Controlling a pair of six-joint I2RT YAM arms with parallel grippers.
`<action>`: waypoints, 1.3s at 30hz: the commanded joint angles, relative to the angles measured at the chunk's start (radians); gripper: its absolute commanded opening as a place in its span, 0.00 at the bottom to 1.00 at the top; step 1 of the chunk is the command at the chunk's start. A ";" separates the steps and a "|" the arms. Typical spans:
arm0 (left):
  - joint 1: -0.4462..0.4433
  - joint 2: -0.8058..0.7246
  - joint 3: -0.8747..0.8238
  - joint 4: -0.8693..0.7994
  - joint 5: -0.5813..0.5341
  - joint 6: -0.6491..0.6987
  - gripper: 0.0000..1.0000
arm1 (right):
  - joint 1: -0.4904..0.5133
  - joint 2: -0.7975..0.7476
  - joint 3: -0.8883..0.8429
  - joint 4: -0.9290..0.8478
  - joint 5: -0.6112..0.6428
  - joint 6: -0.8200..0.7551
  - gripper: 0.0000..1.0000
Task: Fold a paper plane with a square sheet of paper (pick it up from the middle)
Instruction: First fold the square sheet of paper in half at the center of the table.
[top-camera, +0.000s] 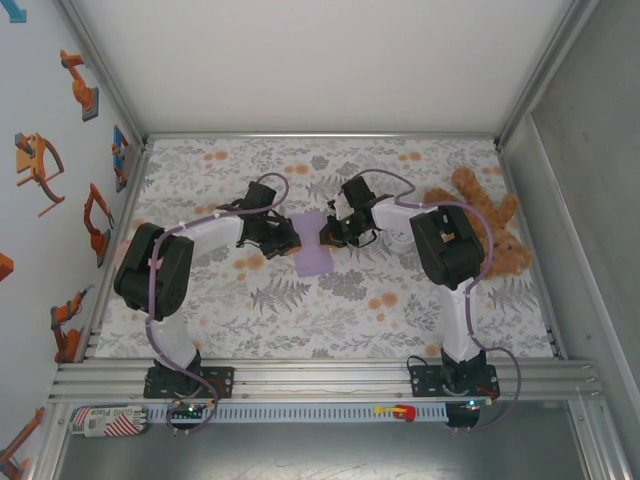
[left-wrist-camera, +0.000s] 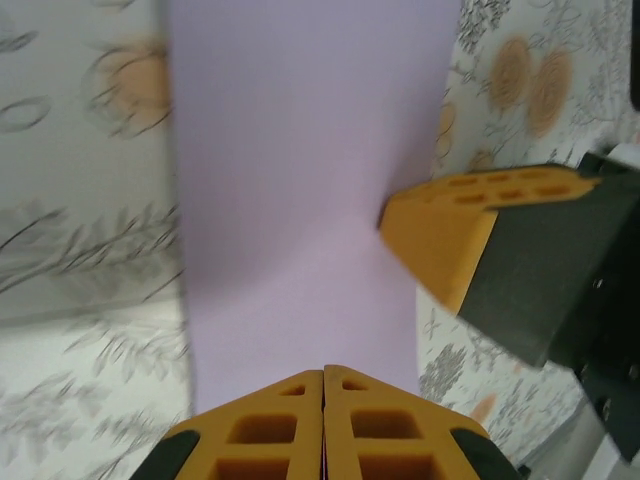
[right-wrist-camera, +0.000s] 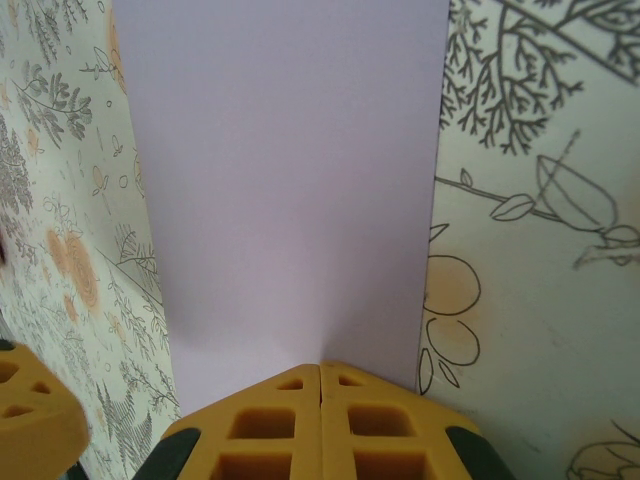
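Lavender sheet (top-camera: 314, 254) dead centre of the top view, flowered worktop (top-camera: 300, 312) all round; left pincer (left-wrist-camera: 323, 425) shut above the sheet; right pincer (right-wrist-camera: 320, 420) shut and pressing down on the sheet.

From above, the fingertips of the left pincer (top-camera: 287, 238) and right pincer (top-camera: 328, 232) are too small to tell apart, and they cover the edges of the paper (top-camera: 313, 252) at 9 and 3 o'clock. The right arm (top-camera: 445, 245) hides part of the bear (top-camera: 492, 225). In both wrist views the paper runs off at 12 o'clock, its near edge lost behind the fingers (right-wrist-camera: 270, 430) at 6; the left wrist view is blurred.
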 joint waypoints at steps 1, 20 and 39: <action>-0.004 0.066 0.009 0.063 0.042 -0.048 0.09 | -0.041 0.129 -0.083 -0.201 0.292 -0.026 0.00; 0.062 -0.090 -0.115 -0.082 0.035 0.174 0.09 | -0.043 0.129 -0.088 -0.195 0.302 -0.018 0.00; -0.052 -0.013 -0.202 0.043 0.010 0.124 0.09 | -0.047 0.129 -0.091 -0.198 0.301 -0.020 0.00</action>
